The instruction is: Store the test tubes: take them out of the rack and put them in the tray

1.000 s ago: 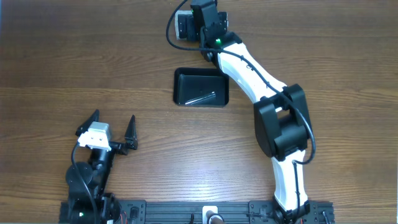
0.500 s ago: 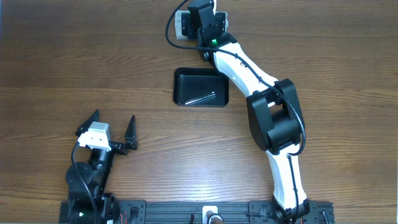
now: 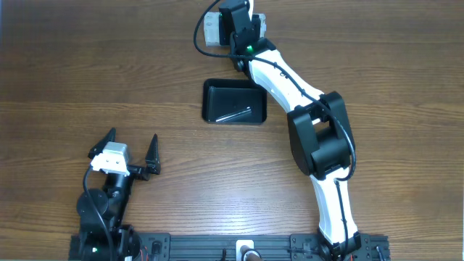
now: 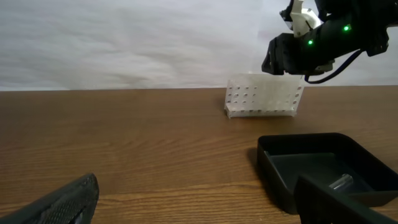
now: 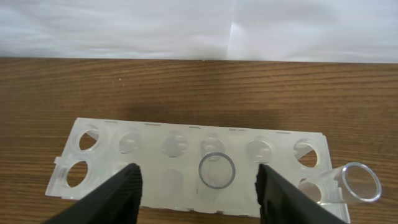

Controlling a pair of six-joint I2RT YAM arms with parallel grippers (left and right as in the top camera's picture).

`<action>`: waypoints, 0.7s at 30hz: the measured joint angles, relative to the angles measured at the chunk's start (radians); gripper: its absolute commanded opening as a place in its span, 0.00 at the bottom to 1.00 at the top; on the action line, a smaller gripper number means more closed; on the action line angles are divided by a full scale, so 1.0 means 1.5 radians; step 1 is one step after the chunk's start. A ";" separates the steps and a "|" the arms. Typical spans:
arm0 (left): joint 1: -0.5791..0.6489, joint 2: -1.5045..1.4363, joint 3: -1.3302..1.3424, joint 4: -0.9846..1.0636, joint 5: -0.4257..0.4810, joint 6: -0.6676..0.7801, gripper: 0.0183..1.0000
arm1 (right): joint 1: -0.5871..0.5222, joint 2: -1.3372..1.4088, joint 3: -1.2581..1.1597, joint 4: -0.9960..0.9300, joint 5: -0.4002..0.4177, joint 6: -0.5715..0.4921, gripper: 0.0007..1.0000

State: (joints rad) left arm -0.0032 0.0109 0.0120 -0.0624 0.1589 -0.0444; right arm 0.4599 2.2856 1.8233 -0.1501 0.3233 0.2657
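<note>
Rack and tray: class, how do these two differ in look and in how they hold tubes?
The rack is clear with round holes; the tray is black, open and shallow. The rack holds an upright tube; the tray holds a lying tube. Both sit on the wooden table.

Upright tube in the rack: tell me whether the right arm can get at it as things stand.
Probably yes. The right claw hangs over the rack with its fingers open, one either side of the upright tube, and nothing lies between them and it.
</note>
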 measured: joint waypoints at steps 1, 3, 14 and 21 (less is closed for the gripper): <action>0.000 0.000 0.000 0.000 0.000 0.000 1.00 | 0.000 0.001 0.000 0.001 0.001 0.000 0.52; 0.000 0.000 0.000 0.000 0.000 0.000 1.00 | 0.000 0.003 0.000 0.001 0.002 -0.001 0.49; 0.000 0.000 0.000 0.000 0.000 0.000 1.00 | 0.000 0.006 0.000 0.004 0.012 -0.006 0.42; 0.000 0.000 0.000 0.000 0.000 0.000 1.00 | -0.001 0.006 0.000 0.016 0.014 -0.012 0.40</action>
State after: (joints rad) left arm -0.0032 0.0109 0.0120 -0.0624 0.1589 -0.0444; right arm 0.4580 2.2948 1.8233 -0.1261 0.3439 0.2478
